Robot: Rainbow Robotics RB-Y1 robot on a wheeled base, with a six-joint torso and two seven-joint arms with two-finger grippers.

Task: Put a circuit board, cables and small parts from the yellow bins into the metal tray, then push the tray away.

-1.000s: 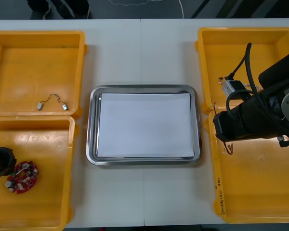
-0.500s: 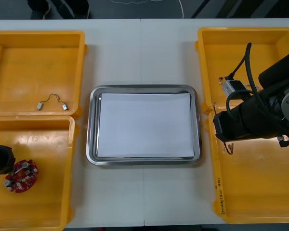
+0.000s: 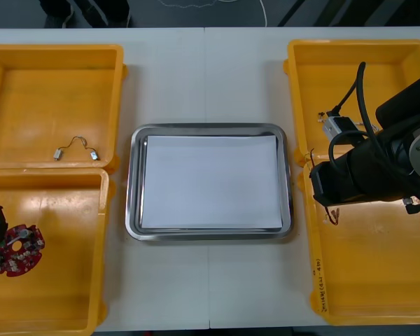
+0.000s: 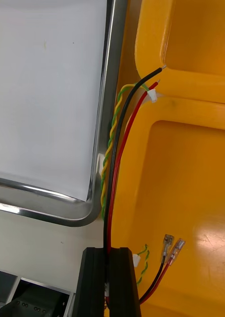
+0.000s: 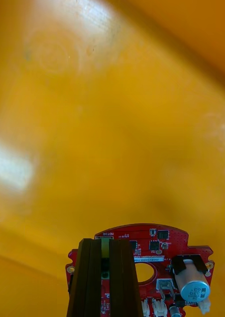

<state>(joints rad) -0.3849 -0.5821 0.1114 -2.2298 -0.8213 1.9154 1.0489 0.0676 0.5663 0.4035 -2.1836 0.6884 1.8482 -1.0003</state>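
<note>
Left tool (image 5: 106, 247) is sitting at the counter's (image 3: 203, 77) 8 o'clock, inside the near left bin (image 3: 63, 280). Its fingers are pinched nearly together, gripping the board (image 3: 17, 250). Board is showing its red face, with a silver cylinder part just beside the fingers. In the front view it is lying at the tool's 4 o'clock, close to the bin's outer wall. Cannot tell if it is touching the bin floor.

Right tool (image 4: 108, 252) is hanging at the tray's (image 3: 134, 183) 3 o'clock, where the near right bin (image 3: 378, 266) is meeting the far right bin (image 3: 378, 77). It is clenched on the cables (image 4: 117, 148): black and red strands are passing between the fingers, with a twisted yellow-green pair alongside. Cables are running out past the fingertips along the tray's right rim, and their bare ends are reaching the wall between the two right bins. The terminal ends are hanging over the near right bin's floor, beside the fingers.

Tray is sitting at counter centre, white inside.

Far left bin (image 3: 42, 91), at 10 o'clock, is holding two small parts (image 3: 58, 155) joined by a thin wire, by its near wall.
</note>
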